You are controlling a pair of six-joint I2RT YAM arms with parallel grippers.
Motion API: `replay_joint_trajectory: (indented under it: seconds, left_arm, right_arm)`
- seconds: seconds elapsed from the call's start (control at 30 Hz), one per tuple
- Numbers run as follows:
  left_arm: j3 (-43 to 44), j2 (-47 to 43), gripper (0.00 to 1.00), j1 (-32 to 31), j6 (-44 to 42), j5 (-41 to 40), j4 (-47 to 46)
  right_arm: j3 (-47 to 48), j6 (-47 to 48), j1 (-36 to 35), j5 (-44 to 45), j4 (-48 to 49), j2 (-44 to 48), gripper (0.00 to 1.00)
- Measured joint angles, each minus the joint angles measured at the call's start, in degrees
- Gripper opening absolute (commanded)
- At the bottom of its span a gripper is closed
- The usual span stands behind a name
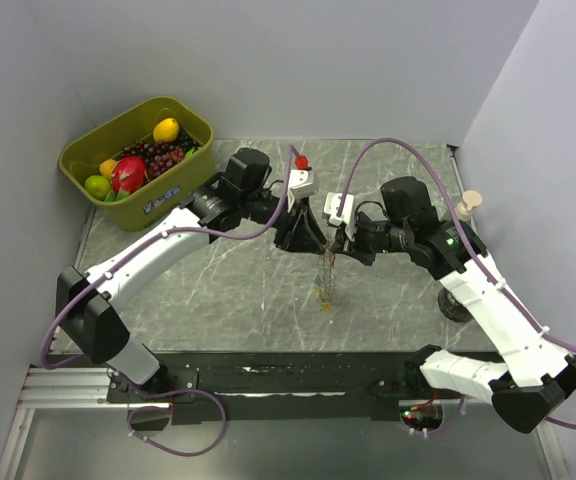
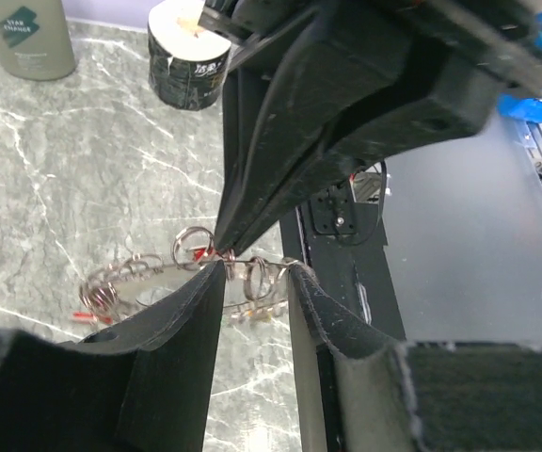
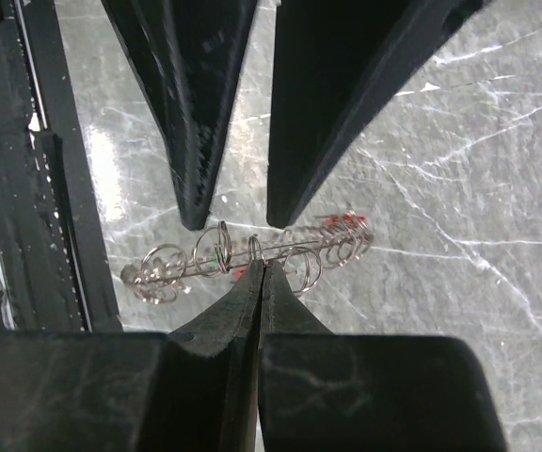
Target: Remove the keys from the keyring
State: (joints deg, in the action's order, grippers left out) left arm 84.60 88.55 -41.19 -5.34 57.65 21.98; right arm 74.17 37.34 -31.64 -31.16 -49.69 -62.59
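Note:
The keyring [image 1: 326,280] is a thin silvery loop strung with several small rings, hanging between the two grippers above the middle of the table. My right gripper [image 3: 260,268] is shut on its wire near the middle of the keyring [image 3: 216,247]. My left gripper [image 2: 255,271] faces it with its fingers apart, their tips resting against the keyring [image 2: 139,273] on either side of the right gripper's tip. Small red keys [image 3: 342,223] show at one end, and a yellow key [image 1: 325,303] dangles at the bottom.
A green bin of fruit [image 1: 138,160] stands at the back left. A bottle [image 2: 36,38] and a black-and-white roll [image 2: 188,56] stand on the right side of the marble table [image 1: 218,290]. A small red thing [image 1: 301,161] shows behind the left gripper.

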Motion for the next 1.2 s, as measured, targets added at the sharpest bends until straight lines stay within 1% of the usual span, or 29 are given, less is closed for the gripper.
replay_joint_trajectory:
  seconds: [0.13, 0.3, 0.43, 0.6, 0.63, 0.7, 0.73, 0.83, 0.87, 1.03, 1.13, 1.17, 1.2]
  left_arm:
    - [0.0, 1.03, 0.39, -0.7, 0.0, -0.66, -0.07]
    - [0.0, 1.95, 0.35, -1.51, -0.02, -1.57, -0.02]
    - [0.0, 2.14, 0.23, -1.7, -0.07, -2.16, -0.02]
    - [0.0, 2.16, 0.14, -1.7, -0.48, -2.84, -0.02]
    - [0.0, 2.19, 0.09, -1.7, -0.61, -2.93, -0.02]
    - [0.0, 2.19, 0.03, -1.7, -0.87, -2.95, 0.0]
    - [0.0, 2.19, 0.01, -1.7, -0.85, -2.93, 0.07]
    - [0.02, 2.19, 0.01, -1.81, -1.03, -2.8, 0.13]
    - [0.02, 2.19, 0.01, -1.84, -1.05, -2.71, 0.13]
    - [0.39, 2.19, 0.01, -2.01, -1.14, -2.36, 0.11]
    - [0.81, 2.16, 0.01, -2.16, -1.31, -2.08, 0.2]
    - [0.81, 2.16, 0.01, -2.16, -1.31, -2.03, 0.42]
    - [0.81, 2.16, 0.01, -2.12, -1.31, -2.03, 0.85]
  right_arm:
    - [0.0, -0.22, 0.0, -0.44, 0.0, 0.0, 0.0]
    - [0.0, -0.44, 0.0, -1.44, 0.0, 0.0, 0.0]
    - [0.0, -0.48, 0.02, -1.68, 0.0, 0.11, 0.0]
    - [0.0, -0.48, 0.02, -1.75, -0.09, 0.26, 0.0]
    - [0.0, -0.48, 0.02, -1.7, -0.09, 0.28, 0.0]
    - [0.0, -0.5, 0.02, -1.6, -0.11, 0.28, 0.0]
    - [0.0, -0.48, 0.02, -1.4, -0.09, 0.31, 0.0]
    - [0.0, -0.46, 0.04, -1.2, -0.09, 0.37, 0.0]
    - [0.0, -0.46, 0.04, -1.2, -0.09, 0.44, 0.05]
    - [-0.26, -0.46, 0.76, -1.62, -0.02, 1.42, 0.14]
    - [-0.31, -0.42, 2.23, -3.5, 0.15, 2.97, 0.21]
    - [-0.31, -0.44, 2.86, -4.07, 0.52, 3.76, 0.26]
    - [-0.31, -0.37, 3.41, -4.63, 1.03, 4.55, 0.28]
